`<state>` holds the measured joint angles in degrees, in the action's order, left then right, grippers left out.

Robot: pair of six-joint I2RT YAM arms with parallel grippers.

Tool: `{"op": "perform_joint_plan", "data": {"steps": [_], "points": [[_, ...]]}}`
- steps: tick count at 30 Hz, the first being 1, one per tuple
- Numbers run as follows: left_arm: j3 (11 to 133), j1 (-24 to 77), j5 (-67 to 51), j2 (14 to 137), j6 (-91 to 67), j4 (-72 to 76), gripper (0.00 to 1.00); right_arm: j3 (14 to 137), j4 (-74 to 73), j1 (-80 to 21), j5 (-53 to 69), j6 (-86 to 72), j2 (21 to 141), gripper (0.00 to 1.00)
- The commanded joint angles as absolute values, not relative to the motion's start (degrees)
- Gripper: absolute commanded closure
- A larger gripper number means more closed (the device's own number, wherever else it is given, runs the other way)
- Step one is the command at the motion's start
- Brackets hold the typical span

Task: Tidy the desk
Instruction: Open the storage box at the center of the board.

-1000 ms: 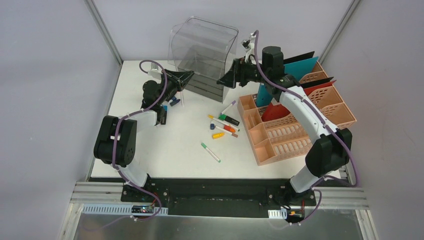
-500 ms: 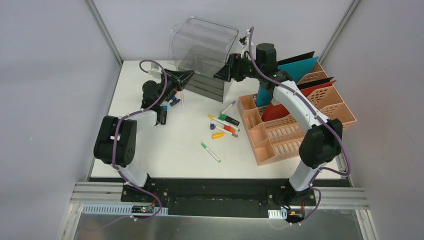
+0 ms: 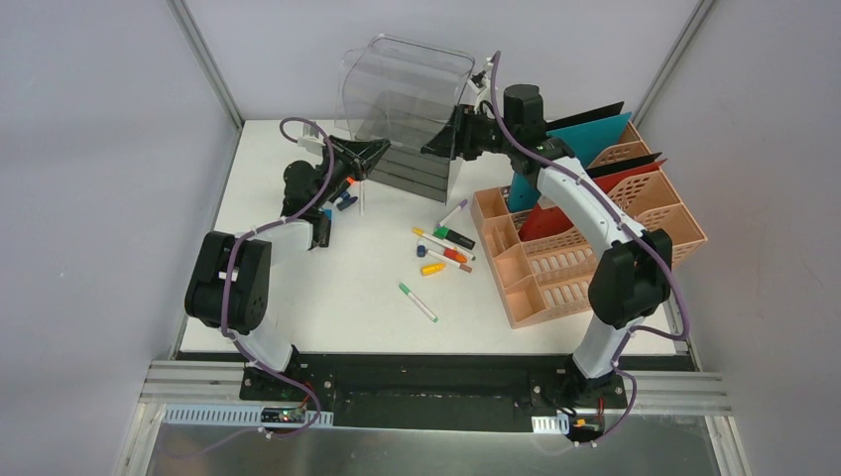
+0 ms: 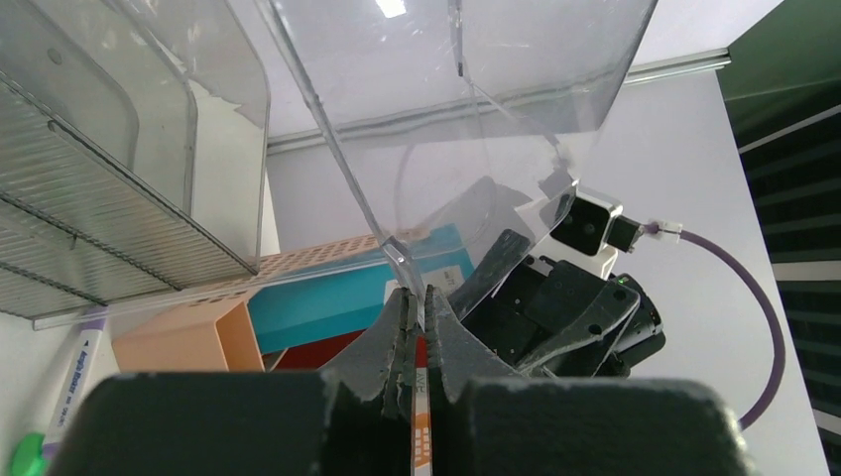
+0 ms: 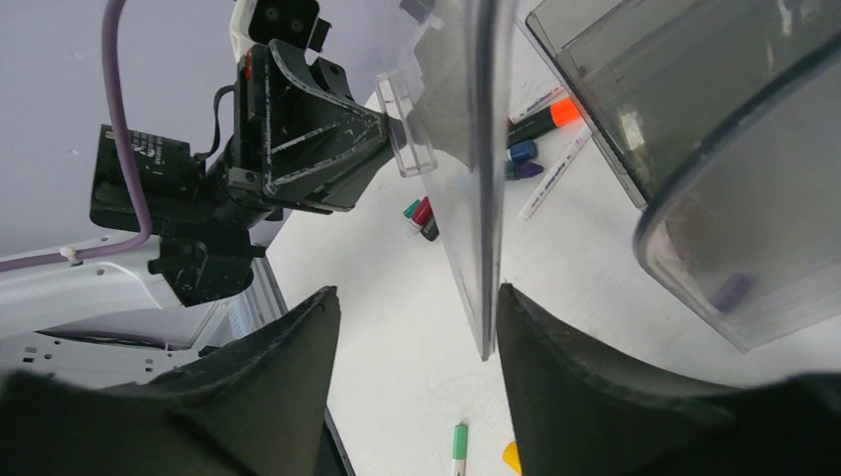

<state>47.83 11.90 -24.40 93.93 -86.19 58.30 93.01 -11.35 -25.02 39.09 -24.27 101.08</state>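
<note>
Now the right gripper (image 5: 417,293) is open. Its two dark fingers (image 5: 288,377) are spread apart, and the lower edge of a clear plastic panel (image 5: 481,178) hangs in the gap between them. The panel is much closer to one finger than the other, and I cannot tell whether it touches that finger. On the far side of the panel from these jaws, the left gripper (image 3: 369,151) points tip first at the same sheet. Its jaws are pressed together, and their tips meet a small clear tab (image 5: 402,129) that juts from the panel. Whether the tab is actually pinched cannot be told. In the left wrist view a thin white and orange strip (image 4: 421,436) shows in the slit between the closed fingers, too narrow to identify. Below and between the two grippers stands the grey-tinted drawer box (image 3: 421,169) with its rounded corner. The desk (image 3: 337,297), flat and white, lies beneath both pairs of jaws. Loose markers (image 3: 443,246) are scattered on it below the jaws and nearer the arm bases. The peach file rack (image 3: 595,248) sits on the desk well behind the right jaws, alongside that arm.
</note>
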Motion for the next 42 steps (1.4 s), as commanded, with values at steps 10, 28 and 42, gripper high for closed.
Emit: {"op": "perform_joint_plan", "data": {"steps": [10, 28, 42], "points": [[46.0, 13.0, -26.5, 90.0, -85.9, 65.4, 0.92, 94.9, -6.7, -25.1, 42.7, -25.3, 99.5, 0.77], [27.1, 12.0, -21.2, 62.8, -52.9, 39.6, 0.02, 89.2, -1.7, -21.9, 43.8, -27.9, 96.4, 0.96], [25.0, 12.1, -19.0, 49.1, -48.7, 3.2, 0.05, 87.5, -0.2, -21.5, 44.5, -28.7, 95.9, 0.97]]}}
